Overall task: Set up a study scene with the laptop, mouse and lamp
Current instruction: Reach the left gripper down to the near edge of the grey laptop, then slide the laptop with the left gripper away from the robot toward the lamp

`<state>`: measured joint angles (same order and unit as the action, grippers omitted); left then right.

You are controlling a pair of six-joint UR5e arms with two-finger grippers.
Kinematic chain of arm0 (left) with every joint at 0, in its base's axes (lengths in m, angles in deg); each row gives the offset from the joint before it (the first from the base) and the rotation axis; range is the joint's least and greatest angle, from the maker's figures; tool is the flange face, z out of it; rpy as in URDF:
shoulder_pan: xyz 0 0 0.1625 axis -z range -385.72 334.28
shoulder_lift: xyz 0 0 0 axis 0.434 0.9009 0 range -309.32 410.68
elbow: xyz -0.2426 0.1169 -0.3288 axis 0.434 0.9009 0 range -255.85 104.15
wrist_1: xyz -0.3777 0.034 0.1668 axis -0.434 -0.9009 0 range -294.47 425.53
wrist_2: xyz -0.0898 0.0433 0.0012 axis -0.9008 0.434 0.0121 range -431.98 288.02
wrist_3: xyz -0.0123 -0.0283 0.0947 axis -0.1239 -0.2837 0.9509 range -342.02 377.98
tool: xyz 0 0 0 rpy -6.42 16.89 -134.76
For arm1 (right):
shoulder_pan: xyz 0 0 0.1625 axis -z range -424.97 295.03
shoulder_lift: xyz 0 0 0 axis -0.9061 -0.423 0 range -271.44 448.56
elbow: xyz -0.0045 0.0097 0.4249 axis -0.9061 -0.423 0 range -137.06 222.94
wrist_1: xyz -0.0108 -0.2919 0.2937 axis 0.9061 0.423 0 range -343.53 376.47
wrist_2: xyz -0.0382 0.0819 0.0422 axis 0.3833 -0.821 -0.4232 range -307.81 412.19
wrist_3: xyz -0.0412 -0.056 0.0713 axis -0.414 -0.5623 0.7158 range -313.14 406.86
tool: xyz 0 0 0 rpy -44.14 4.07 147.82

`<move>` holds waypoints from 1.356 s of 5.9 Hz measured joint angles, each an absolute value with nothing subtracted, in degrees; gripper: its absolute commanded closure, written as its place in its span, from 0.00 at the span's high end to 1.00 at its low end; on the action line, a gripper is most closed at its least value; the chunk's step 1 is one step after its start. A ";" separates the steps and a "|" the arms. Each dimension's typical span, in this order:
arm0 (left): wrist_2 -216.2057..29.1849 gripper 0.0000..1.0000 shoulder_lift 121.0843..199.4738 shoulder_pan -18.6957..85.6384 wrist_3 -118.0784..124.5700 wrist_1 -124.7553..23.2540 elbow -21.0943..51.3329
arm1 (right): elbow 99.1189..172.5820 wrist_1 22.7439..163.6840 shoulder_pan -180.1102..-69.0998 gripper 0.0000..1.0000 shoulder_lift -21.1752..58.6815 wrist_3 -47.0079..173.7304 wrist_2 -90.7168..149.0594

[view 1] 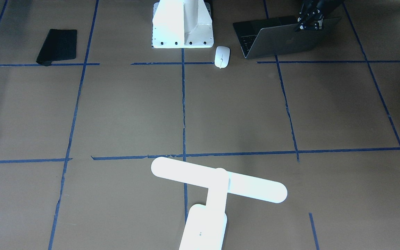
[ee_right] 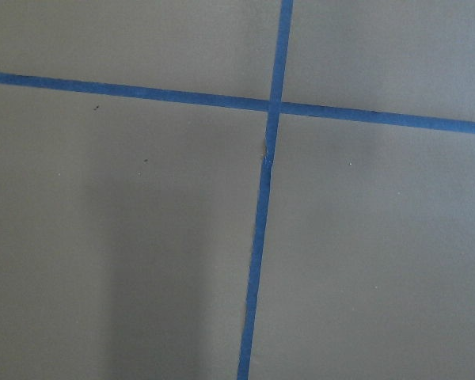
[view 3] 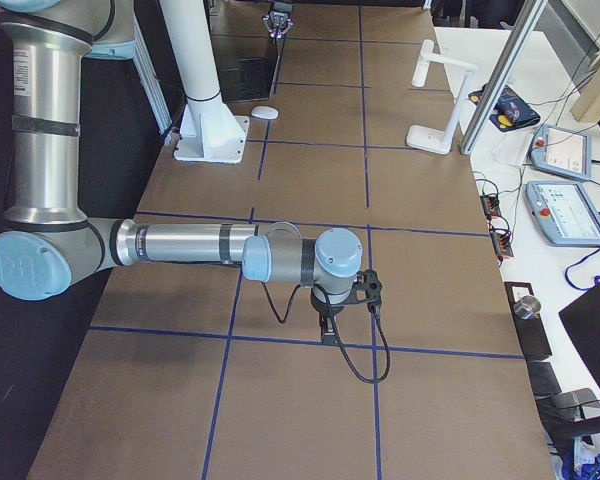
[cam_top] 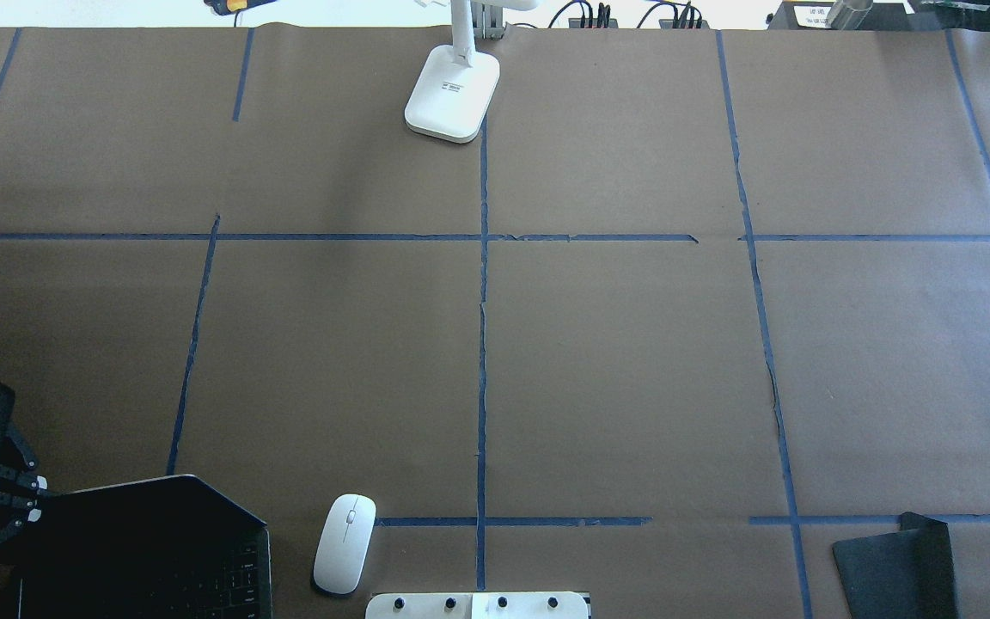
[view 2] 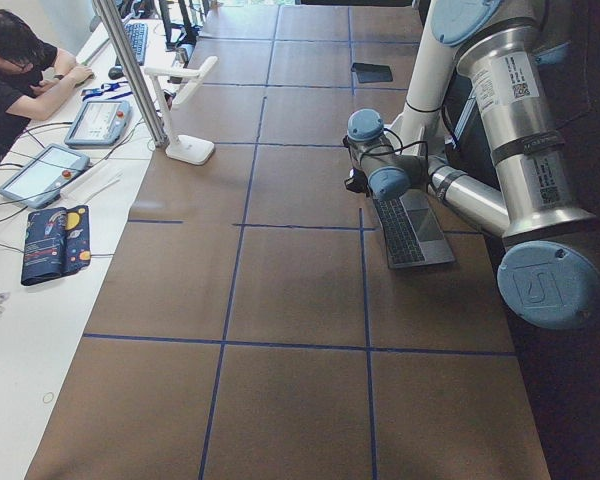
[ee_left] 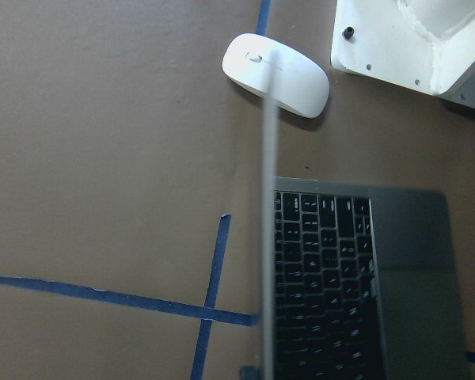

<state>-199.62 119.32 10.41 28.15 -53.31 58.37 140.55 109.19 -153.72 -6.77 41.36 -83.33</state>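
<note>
Early: left fingers (view 1: 301,26) pinch the slim grey metal laptop (view 1: 283,40) by its half-open lid. The white oval mouse (view 1: 222,56) lies near them and the white T-shaped lamp (view 1: 217,180) well apart, both unplaced. The right fingers (view 3: 327,335) are open and empty.

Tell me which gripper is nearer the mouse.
Left. The left gripper is at the laptop lid, just beside the mouse. The right gripper hangs over the table far off on the robot's right.
</note>
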 measured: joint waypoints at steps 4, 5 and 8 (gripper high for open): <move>-203.36 0.00 128.94 24.00 52.11 -37.99 58.61 | 140.59 109.11 -153.66 1.00 -6.71 41.34 -83.33; -203.36 0.00 135.73 25.29 53.82 -31.38 57.81 | 140.57 109.10 -153.66 1.00 -6.71 41.33 -83.33; -203.12 0.00 156.89 28.10 54.44 -26.43 43.95 | 140.58 109.10 -153.72 1.00 -6.71 41.32 -83.33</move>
